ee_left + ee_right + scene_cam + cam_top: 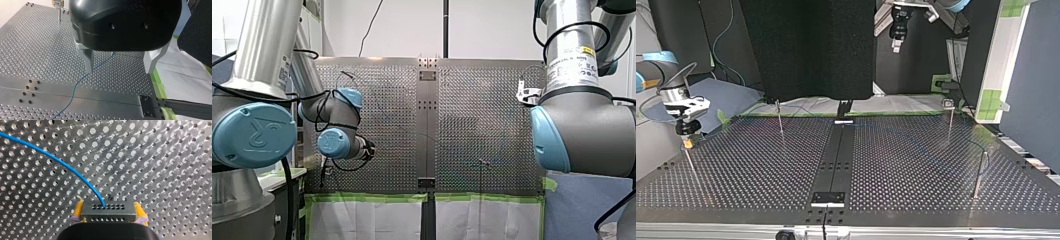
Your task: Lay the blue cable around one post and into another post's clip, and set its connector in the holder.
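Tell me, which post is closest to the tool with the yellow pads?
The post at the top view's far left, right by my right tool. The other three stand much farther off.

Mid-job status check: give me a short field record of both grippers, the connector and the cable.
Right gripper: jaws shut on the connector.
Left gripper: jaws open, holding nothing.
Blue cable: leaves the connector, lies on the perforated table beneath the left gripper.
Routing: around a post or in a clip, cannot tell.
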Controlling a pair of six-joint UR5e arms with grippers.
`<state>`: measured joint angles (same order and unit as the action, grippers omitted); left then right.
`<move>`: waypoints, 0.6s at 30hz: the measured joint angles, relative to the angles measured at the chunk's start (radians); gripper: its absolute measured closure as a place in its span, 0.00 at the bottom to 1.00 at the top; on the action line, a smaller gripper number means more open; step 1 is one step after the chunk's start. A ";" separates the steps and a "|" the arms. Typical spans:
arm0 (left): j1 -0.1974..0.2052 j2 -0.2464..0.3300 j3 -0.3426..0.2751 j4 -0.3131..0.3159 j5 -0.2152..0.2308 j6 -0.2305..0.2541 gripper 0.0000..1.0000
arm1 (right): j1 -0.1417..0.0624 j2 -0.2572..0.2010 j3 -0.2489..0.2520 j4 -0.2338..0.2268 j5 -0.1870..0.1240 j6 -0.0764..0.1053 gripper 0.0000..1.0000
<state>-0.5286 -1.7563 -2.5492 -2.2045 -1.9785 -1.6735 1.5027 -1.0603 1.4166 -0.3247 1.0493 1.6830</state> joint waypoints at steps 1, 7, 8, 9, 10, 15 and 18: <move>0.000 0.000 0.000 0.000 0.000 0.000 0.00 | 0.000 0.000 0.000 0.000 0.000 0.000 1.00; 0.002 0.000 0.000 0.000 0.000 0.000 0.00 | 0.000 0.000 0.000 0.000 0.000 0.000 0.27; 0.002 0.000 0.000 0.000 0.000 0.000 0.00 | 0.000 0.000 0.000 0.000 0.000 0.000 0.11; 0.002 0.000 0.000 0.000 0.000 0.000 0.00 | 0.000 0.000 0.000 0.000 0.000 0.000 0.11; 0.002 0.000 0.000 0.000 0.000 0.000 0.00 | 0.000 0.000 0.000 0.000 0.000 0.000 0.00; 0.002 0.000 -0.001 0.000 0.000 0.000 0.00 | 0.000 0.000 0.000 0.000 0.000 0.000 0.00; 0.002 0.000 -0.001 0.000 0.000 0.000 0.00 | 0.000 0.000 0.000 0.000 0.000 0.000 0.00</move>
<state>-0.5265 -1.7558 -2.5501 -2.2047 -1.9781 -1.6735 1.5027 -1.0603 1.4166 -0.3246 1.0492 1.6830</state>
